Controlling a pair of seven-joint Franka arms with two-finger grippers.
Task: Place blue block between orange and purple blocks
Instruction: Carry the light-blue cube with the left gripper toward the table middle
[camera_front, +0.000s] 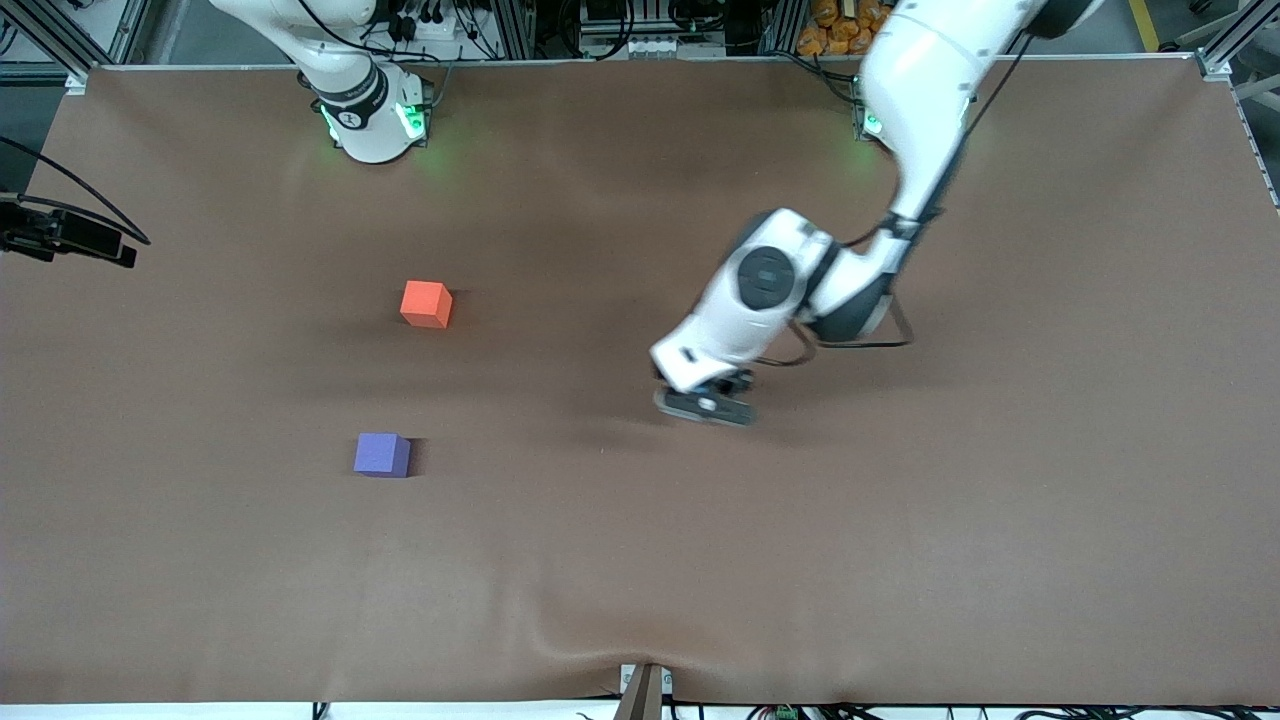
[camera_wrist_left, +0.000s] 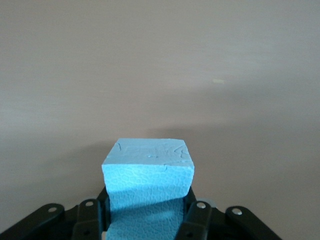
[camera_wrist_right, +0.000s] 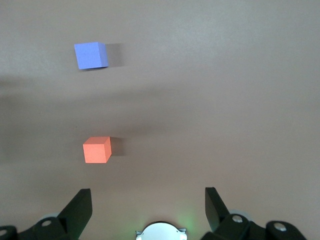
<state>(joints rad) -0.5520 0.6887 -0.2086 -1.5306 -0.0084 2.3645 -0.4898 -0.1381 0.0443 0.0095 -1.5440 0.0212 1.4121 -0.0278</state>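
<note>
Purple block: on brown table, nearest the front cam, toward right arm's end. Orange block: farther from cam, well apart from purple, gap between them bare. Blue block: clamped in left claw, up over mid-table, apart from both. Right claw: fingers apart, arm waits high near its base, looking down on orange & purple.

blue block: sky-blue | orange block: orange-red | purple block: violet | table: brown
</note>
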